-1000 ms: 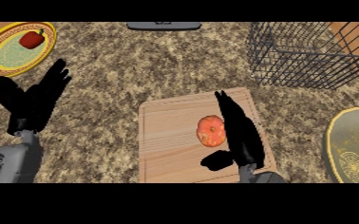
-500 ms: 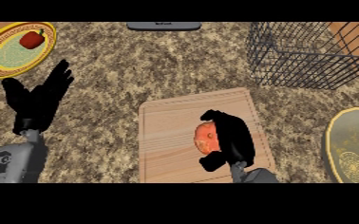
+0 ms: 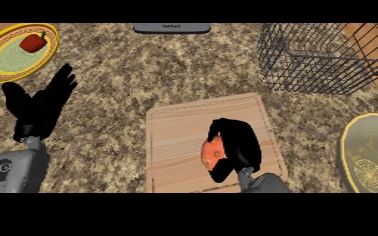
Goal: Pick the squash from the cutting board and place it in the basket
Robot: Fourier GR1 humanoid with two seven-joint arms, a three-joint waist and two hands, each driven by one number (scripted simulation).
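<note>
We have our right robot hand curled around the squash, seemingly not yet lifted off the cutting board, so carrying it to the basket remains, while our left robot hand rests open.

At the far left corner of the speckled brown surface there is a yellow-rimmed plate with a red pepper lying on it. A dark grey flat object lies at the far edge. Another yellow-rimmed plate is cut by the right edge.
</note>
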